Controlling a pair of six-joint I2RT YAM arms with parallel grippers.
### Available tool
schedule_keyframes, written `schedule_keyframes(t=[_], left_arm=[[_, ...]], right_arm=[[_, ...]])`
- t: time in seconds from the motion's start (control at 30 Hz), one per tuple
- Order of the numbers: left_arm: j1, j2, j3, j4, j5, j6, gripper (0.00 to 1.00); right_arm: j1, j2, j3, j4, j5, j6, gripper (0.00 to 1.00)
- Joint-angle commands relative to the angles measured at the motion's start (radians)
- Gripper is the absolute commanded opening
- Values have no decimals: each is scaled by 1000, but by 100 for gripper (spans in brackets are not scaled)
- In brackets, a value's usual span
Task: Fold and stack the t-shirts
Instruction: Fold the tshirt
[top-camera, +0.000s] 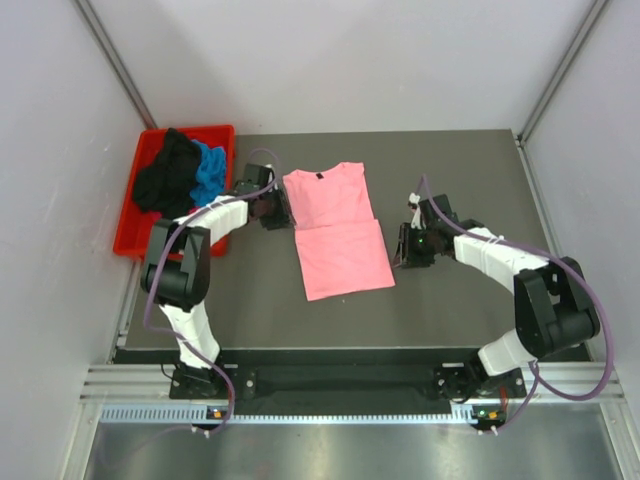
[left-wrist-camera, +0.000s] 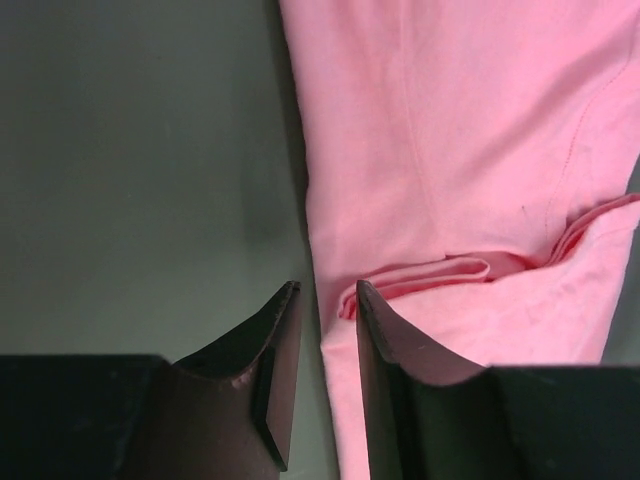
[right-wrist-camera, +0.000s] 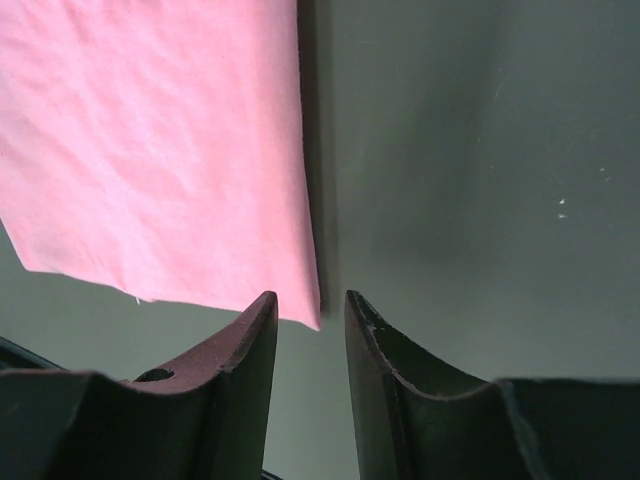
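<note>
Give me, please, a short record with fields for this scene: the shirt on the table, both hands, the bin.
Pink t-shirt: flat on the table, centre, a crease across its middle
Left hand: at the shirt's left edge by the crease, jaws slightly apart
Right hand: at a corner on the shirt's right edge, jaws slightly apart
Red bin: at the far left, holds a bunched black shirt and a blue shirt

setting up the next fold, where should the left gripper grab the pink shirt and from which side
Probably the left side edge of the pink t-shirt, where the crosswise fold meets it, coming in from the left across the table. The doubled cloth there bunches into a raised lip, while the rest lies flat. The left gripper stands open at that spot.
</note>
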Motion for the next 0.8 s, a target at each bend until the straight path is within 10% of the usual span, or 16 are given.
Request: schedule_keyframes(t=[0.0,0.27,0.77], left_arm=[[0,-120,5,-10,-49,48,34],[-55,-218,-147,87,118,4,1],[-46,-34,-77,107,65,7,0]], right_arm=[[2,-46,-10,16,14,-7,34],[2,-40,-18,36,0,-2,34],[2,-5,7,36,8,-13,34]])
